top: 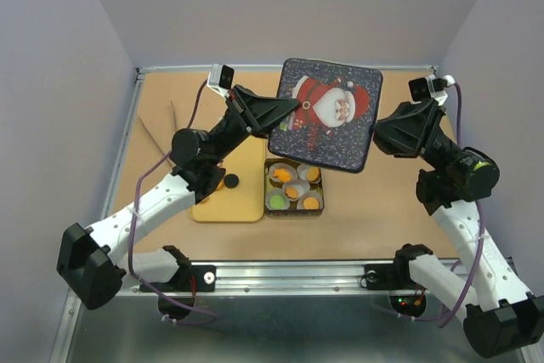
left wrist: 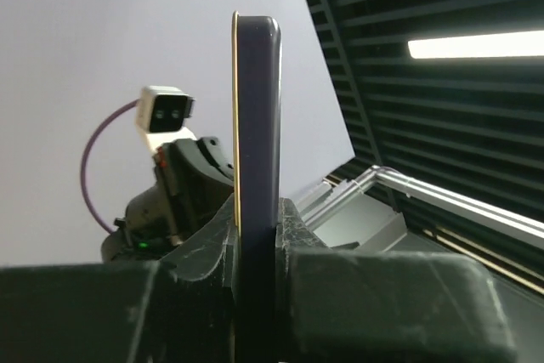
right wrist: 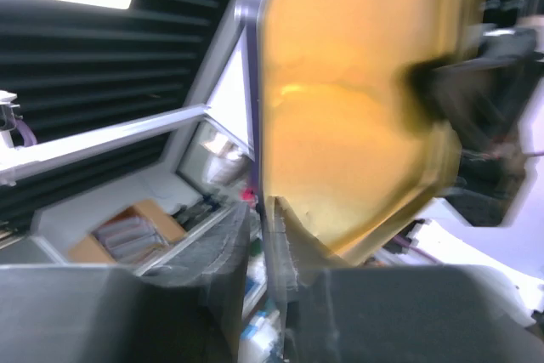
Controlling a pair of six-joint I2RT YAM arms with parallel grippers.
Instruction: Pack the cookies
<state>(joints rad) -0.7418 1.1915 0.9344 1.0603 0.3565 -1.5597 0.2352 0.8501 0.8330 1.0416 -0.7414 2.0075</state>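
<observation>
Brown tabletop carrying flat tan rectangular board at left, open dark square tin just beside its right edge.

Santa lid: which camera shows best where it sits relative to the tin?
Top external: the whole Santa lid shows face-up, covering the far edge of the open tin. Left wrist shows only its thin edge clamped in the left pincer; right wrist shows its gold underside, blurred.
</observation>
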